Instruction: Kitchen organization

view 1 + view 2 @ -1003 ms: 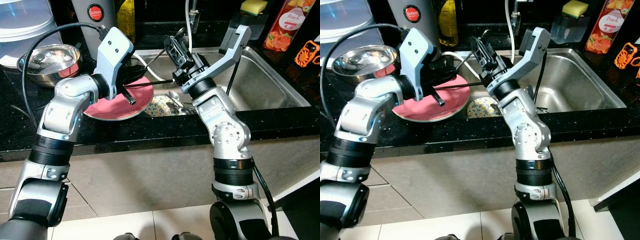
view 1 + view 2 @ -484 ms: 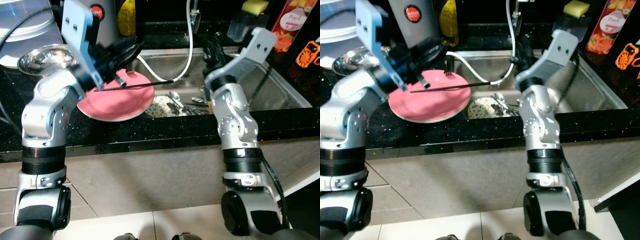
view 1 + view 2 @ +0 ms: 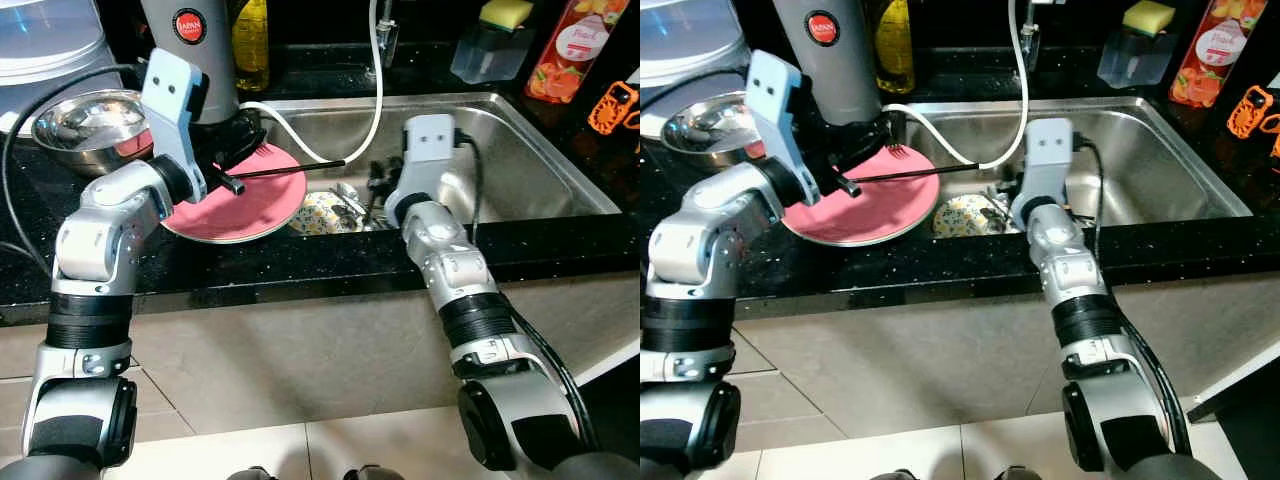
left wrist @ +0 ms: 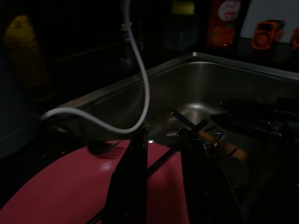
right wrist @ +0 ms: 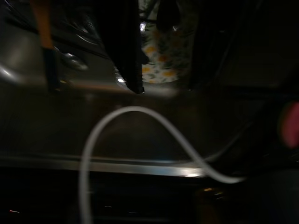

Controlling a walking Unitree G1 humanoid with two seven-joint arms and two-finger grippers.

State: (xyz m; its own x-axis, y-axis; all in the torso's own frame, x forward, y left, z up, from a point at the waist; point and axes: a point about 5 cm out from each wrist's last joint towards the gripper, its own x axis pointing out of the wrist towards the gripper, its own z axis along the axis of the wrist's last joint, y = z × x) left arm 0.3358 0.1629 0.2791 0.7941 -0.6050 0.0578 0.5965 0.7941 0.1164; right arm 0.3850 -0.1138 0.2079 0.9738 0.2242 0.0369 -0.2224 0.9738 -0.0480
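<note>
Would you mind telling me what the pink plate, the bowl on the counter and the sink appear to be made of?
The pink plate looks like glossy plastic or glazed ceramic; its even sheen leaves that open. The bowl looks like polished steel, mirroring its surroundings. The sink looks like brushed stainless steel with a soft, dull shine.

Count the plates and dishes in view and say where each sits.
2: a pink plate on the counter left of the sink, and a floral dish in the sink's left corner. Others may be hidden.

Peach juice bottle (image 3: 566, 48), yellow sponge (image 3: 507, 12), grey thermos (image 3: 190, 45), orange peeler (image 3: 613, 106)
</note>
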